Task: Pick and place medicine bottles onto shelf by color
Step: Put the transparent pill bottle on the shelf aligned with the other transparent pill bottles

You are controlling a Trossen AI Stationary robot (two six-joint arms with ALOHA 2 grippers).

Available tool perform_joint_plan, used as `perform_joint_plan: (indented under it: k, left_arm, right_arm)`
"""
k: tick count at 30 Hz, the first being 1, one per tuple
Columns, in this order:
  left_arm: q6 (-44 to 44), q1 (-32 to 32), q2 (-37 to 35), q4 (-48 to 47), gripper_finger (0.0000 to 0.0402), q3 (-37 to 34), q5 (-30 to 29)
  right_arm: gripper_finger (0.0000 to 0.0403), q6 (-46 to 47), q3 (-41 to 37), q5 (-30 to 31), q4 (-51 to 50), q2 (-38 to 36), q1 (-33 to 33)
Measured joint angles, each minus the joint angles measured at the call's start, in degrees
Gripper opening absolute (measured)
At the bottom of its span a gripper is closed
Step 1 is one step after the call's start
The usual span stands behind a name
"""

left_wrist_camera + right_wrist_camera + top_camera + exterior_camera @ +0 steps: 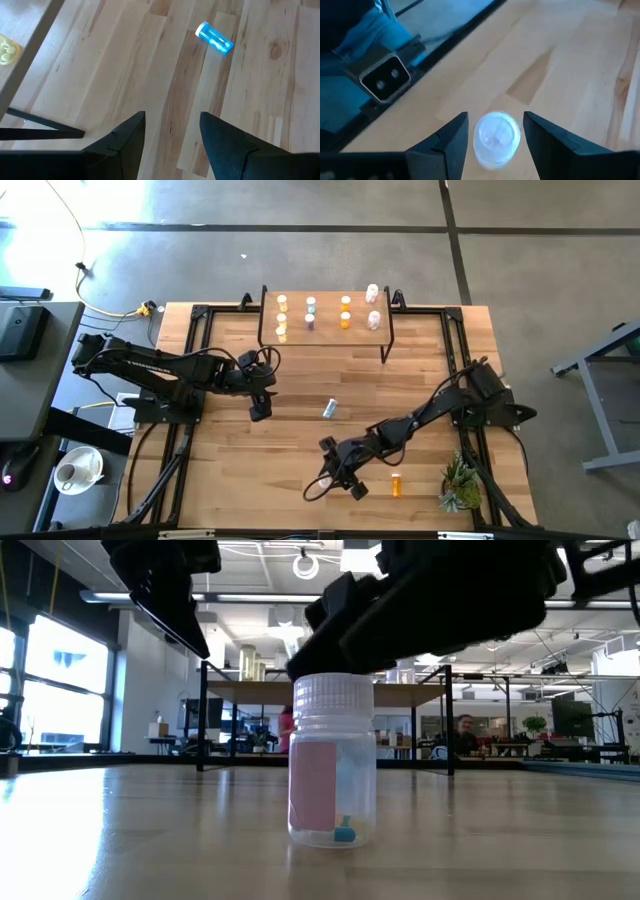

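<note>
Pink-labelled bottle (pixel 333 762) with a white cap stands upright near the table's near edge; we see the right gripper (pixel 492 131) over it, fingers spread either side of the cap, not clenched on it. We note the left gripper (pixel 172 131), also spread and empty, at mid-left; a blue bottle (pixel 214 38) lies on its side to its right, apart. Nine bottles stand on the far shelf (pixel 326 318)

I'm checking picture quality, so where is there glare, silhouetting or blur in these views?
High view: sunlight washes out the floor beyond the table. Low view: arms are dark silhouettes against bright windows; the bottle is sharp. Right wrist view: the bottle's cap looks soft.
</note>
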Motion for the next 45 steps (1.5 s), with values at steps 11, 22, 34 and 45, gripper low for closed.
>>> perform_joint_plan:
  k: [11, 22, 34, 45]
  left_arm:
    - [0.0, 0.0, 0.0, 0.2, 0.0179, 0.0, 0.0]
    - [0.1, 0.0, 0.0, 0.2, 0.0179, 0.0, 0.0]
    - [0.2, 0.0, 0.0, 0.1, 0.0179, 0.0, 0.0]
    - [0.2, 0.0, 0.0, 0.2, 0.0179, 0.0, 0.0]
  right_arm:
    - [0.0181, 0.0, 0.0, -0.1, 0.7, 2.6, 0.0]
    - [0.0116, 0.4, 0.0, -0.1, 1.4, 2.6, 0.0]
    - [0.0116, -6.4, 0.0, 20.4, -10.3, -8.1, 0.0]
    - [0.0127, -11.8, 0.0, 40.5, -21.8, -23.2, -2.7]
